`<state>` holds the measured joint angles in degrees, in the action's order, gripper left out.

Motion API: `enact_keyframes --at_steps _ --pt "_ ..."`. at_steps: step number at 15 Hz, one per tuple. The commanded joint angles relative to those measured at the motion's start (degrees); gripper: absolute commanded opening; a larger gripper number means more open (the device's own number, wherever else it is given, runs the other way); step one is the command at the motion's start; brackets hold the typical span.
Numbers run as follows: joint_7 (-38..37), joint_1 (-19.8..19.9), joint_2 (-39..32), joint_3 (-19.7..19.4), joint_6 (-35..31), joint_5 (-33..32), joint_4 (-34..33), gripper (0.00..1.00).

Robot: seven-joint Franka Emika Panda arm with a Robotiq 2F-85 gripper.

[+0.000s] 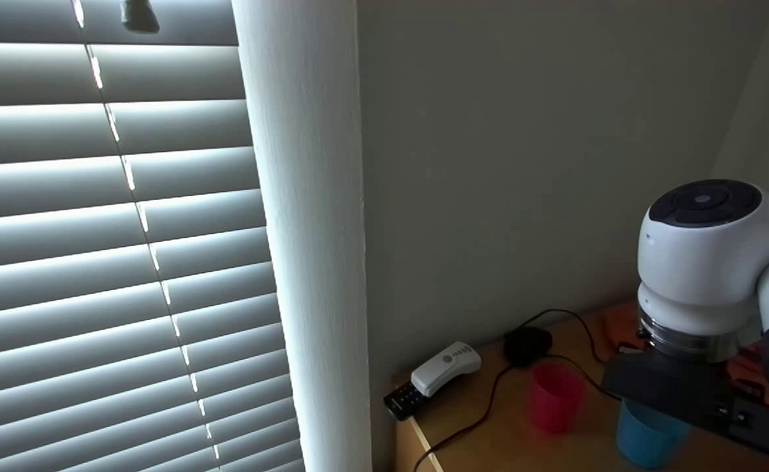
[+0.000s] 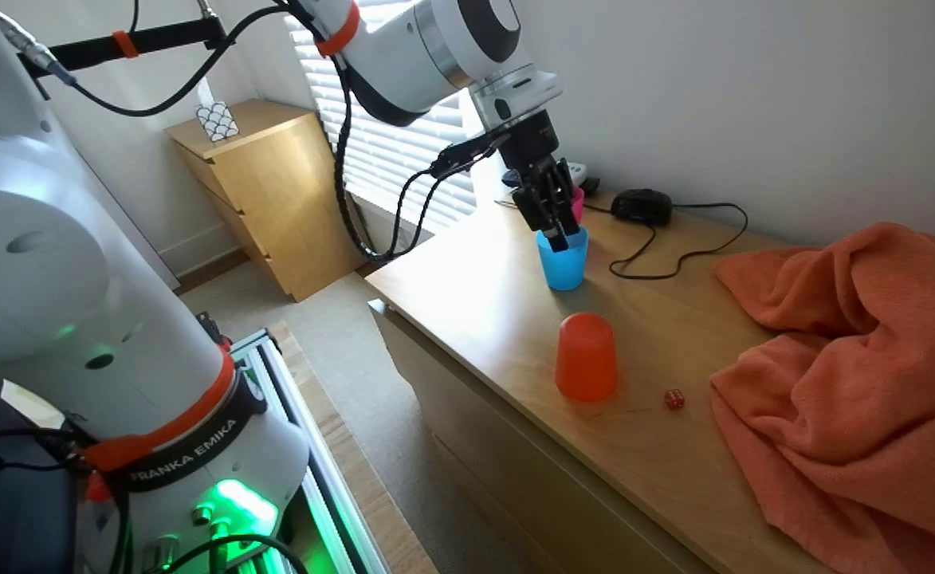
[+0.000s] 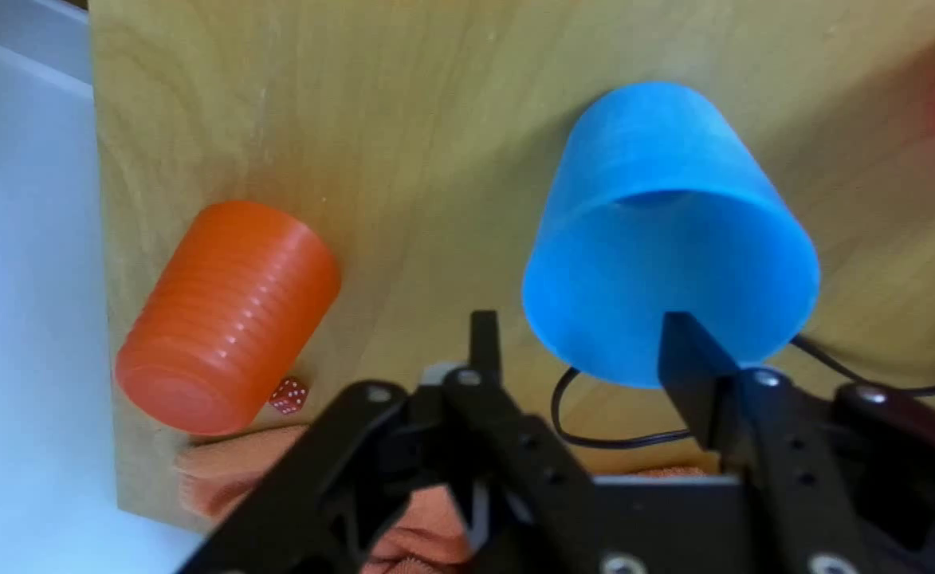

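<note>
My gripper (image 3: 577, 331) is open over the near rim of a blue cup (image 3: 650, 151), its fingers well apart. In the wrist view the right finger (image 3: 686, 351) overlaps the cup's mouth and the left finger (image 3: 485, 343) lies outside it, so part of the rim shows between them. I cannot tell whether either touches the cup. The blue cup stands upright in both exterior views, with the gripper (image 2: 564, 239) at its rim. Behind it is a pinkish-red cup (image 1: 556, 398). An orange cup (image 2: 587, 359) stands upside down, with a red die (image 2: 674, 399) beside it.
A crumpled orange towel (image 2: 858, 383) covers one end of the wooden dresser top (image 2: 467, 279). Along the wall lie a black device (image 1: 527, 345) with its cable, a white remote (image 1: 446, 368) and a black remote (image 1: 405, 401). Window blinds (image 1: 115, 262) hang close by.
</note>
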<state>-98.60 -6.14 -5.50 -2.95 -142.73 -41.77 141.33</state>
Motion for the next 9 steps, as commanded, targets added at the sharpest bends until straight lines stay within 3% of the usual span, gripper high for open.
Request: enact_keyframes --at_steps 1,3,4,6,9 --pt "1.8 3.2 4.2 -0.3 -1.9 3.4 2.9 0.88" --pt "3.3 5.4 5.8 -1.0 -3.4 9.6 3.8 0.99" --pt "1.4 3.9 2.4 0.2 -0.5 5.4 0.5 0.85" --pt "2.9 5.6 3.7 -0.3 -1.6 8.0 1.1 0.99" --pt "3.0 6.1 4.4 -0.3 -1.9 8.5 1.8 1.00"
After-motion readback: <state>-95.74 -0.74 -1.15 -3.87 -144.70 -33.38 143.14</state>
